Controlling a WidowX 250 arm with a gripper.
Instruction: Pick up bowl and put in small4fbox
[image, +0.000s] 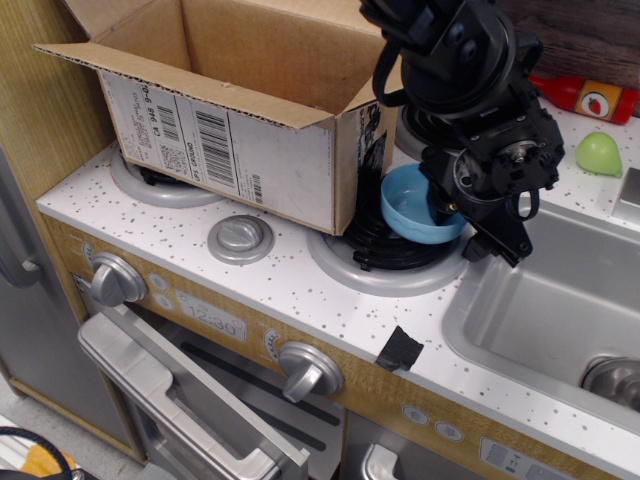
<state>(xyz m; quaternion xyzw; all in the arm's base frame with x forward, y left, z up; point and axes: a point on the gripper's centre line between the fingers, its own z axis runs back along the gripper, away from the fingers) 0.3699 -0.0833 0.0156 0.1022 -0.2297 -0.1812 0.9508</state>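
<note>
The light-blue bowl (408, 208) sits on the front right stove burner (385, 265), upright beside the corner of the box. The brown cardboard box (280, 170) stands open on the left burners, flaps out, barcode label facing front. My black gripper (475, 228) is down at the bowl's right rim. Its jaws are apart: one finger reaches into the bowl, the other (503, 245) stands outside it. The gripper hides the bowl's right side.
A grey sink (560, 300) lies right of the burner. A green fruit toy (598, 153) and a red bottle (580, 96) are at the back right. A round knob cap (239, 239) and black tape (400, 347) are on the counter front.
</note>
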